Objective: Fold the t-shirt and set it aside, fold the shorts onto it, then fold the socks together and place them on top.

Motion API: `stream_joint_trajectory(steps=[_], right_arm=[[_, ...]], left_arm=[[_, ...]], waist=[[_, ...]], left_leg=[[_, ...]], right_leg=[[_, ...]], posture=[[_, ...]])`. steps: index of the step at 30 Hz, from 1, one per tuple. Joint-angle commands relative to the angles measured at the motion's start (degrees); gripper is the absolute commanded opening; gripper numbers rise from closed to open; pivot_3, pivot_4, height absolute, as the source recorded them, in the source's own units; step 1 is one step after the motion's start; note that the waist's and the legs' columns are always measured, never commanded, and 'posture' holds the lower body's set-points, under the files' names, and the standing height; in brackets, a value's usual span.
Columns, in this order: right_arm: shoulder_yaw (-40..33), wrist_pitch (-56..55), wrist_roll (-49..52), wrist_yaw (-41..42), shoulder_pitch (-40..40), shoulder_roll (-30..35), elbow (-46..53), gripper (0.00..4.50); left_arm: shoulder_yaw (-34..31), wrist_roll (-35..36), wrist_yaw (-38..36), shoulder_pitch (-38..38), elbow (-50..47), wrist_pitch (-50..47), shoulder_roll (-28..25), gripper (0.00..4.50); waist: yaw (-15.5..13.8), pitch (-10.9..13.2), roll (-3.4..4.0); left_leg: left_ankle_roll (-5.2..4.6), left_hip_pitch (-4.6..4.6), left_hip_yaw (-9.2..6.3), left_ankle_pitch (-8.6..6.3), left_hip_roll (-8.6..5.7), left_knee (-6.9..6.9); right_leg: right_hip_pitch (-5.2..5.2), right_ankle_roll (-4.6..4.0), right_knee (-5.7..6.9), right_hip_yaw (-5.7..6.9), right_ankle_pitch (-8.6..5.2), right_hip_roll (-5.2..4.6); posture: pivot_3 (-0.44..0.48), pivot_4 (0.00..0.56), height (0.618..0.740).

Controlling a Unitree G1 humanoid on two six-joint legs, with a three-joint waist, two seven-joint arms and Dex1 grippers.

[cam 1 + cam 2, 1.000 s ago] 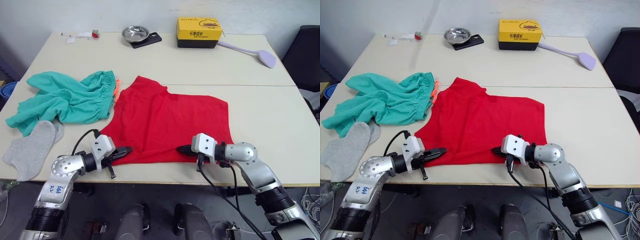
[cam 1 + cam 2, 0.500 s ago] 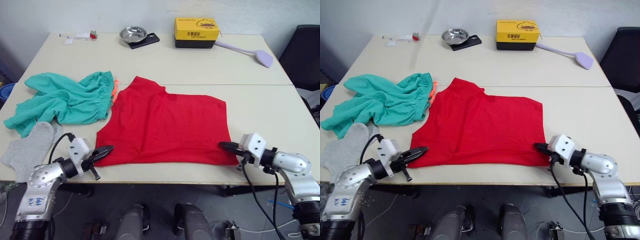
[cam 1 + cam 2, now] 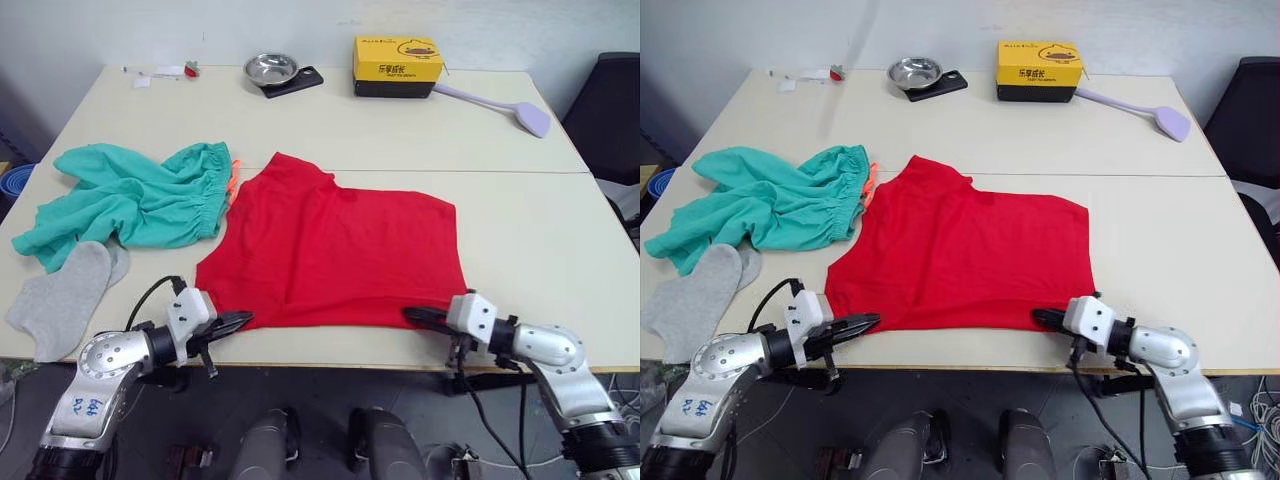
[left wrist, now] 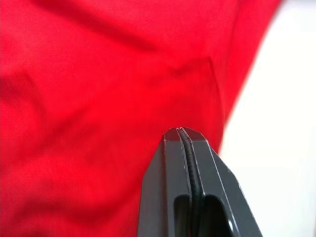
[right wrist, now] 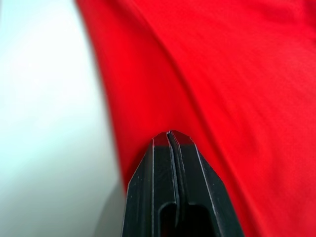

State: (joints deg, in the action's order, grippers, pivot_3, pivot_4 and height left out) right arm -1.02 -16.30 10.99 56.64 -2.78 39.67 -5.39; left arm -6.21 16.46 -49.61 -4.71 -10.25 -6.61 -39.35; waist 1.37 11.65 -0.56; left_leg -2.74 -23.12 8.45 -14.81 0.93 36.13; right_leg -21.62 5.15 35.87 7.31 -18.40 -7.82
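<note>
T-shirt (image 3: 335, 255) flat at the surface's (image 3: 540, 230) near edge.
Left gripper (image 3: 240, 319) and right gripper (image 3: 412, 315) sit at its front hem, fingers closed together; shorts (image 3: 135, 200) and socks (image 3: 65, 295) lie left.

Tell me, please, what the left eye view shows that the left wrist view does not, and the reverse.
Left eye view alone: the shorts, the socks, the right gripper, and a yellow box at the table's far side. Left wrist view alone: the left gripper jaws pressed together, seen close. Both: the t-shirt, the pale table and that left gripper at the shirt's near hem.
</note>
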Motion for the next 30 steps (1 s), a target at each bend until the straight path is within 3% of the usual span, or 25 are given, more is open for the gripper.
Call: stream_joint_trajectory(steps=[1,7,11,14,19,24,30], right_arm=[[-5.83,-2.61,2.22,2.12,3.76,4.05,-4.86,0.00],[-12.73,-7.08,7.55,8.28,8.26,8.47,-10.07,0.00],[-14.50,-3.18,13.91,10.41,6.50,7.98,-5.36,0.00],[-11.68,0.53,15.84,11.65,4.76,6.99,0.24,0.00],[-3.17,5.17,12.54,11.14,0.56,3.72,7.38,0.00],[4.84,6.34,5.70,8.39,-5.16,-1.14,7.27,0.00],[7.25,8.34,0.25,2.02,-8.58,-5.56,4.24,0.00]], left_arm=[[-4.56,-1.14,0.84,-2.30,3.82,2.01,-1.79,0.03],[-9.63,1.41,-0.80,-4.96,6.91,5.98,-1.78,0.03],[-11.06,10.84,-5.46,-4.01,0.68,2.35,-1.53,0.03],[-8.41,12.97,-5.45,-0.45,-3.77,-2.05,-2.06,0.03],[-1.30,8.92,-5.15,6.53,-4.27,-3.47,-0.92,0.03],[5.75,2.94,-6.86,10.83,1.09,1.67,1.10,0.03],[9.61,-0.65,-5.88,13.07,4.37,4.54,4.81,0.03]], waist=[[-0.14,-0.01,0.01],[-0.34,-0.04,0.04],[0.12,-0.02,0.06],[0.15,-0.01,0.07],[-0.02,-0.01,0.09],[0.06,-0.01,0.08],[-0.09,-0.01,0.08]], left_leg=[[0.00,0.01,0.00,0.00,0.00,-0.01],[-0.38,0.06,-0.02,-0.22,0.02,-0.01],[-0.38,0.05,-0.02,-0.22,0.04,-0.01],[-0.37,0.05,-0.02,-0.22,0.06,0.00],[-0.12,0.04,-0.03,-0.07,0.05,-0.02],[-0.01,-0.07,0.04,-0.01,-0.01,0.00],[0.01,-0.07,0.01,0.02,0.00,0.05]], right_leg=[[0.00,0.00,0.00,-0.01,0.00,0.00],[0.05,-0.03,-0.03,-0.02,0.00,-0.02],[0.02,-0.05,-0.02,-0.02,-0.01,-0.02],[0.01,-0.06,0.00,-0.04,0.00,-0.02],[0.02,-0.06,-0.01,0.00,0.00,-0.01],[-0.05,-0.05,-0.04,0.02,0.01,0.00],[-0.06,-0.05,0.04,0.04,0.01,0.00]], posture=[[0.000,0.150,0.740],[0.000,0.150,0.740],[0.000,0.150,0.740],[0.000,0.150,0.740],[0.000,0.150,0.740],[0.000,0.150,0.740],[0.000,0.150,0.740]])
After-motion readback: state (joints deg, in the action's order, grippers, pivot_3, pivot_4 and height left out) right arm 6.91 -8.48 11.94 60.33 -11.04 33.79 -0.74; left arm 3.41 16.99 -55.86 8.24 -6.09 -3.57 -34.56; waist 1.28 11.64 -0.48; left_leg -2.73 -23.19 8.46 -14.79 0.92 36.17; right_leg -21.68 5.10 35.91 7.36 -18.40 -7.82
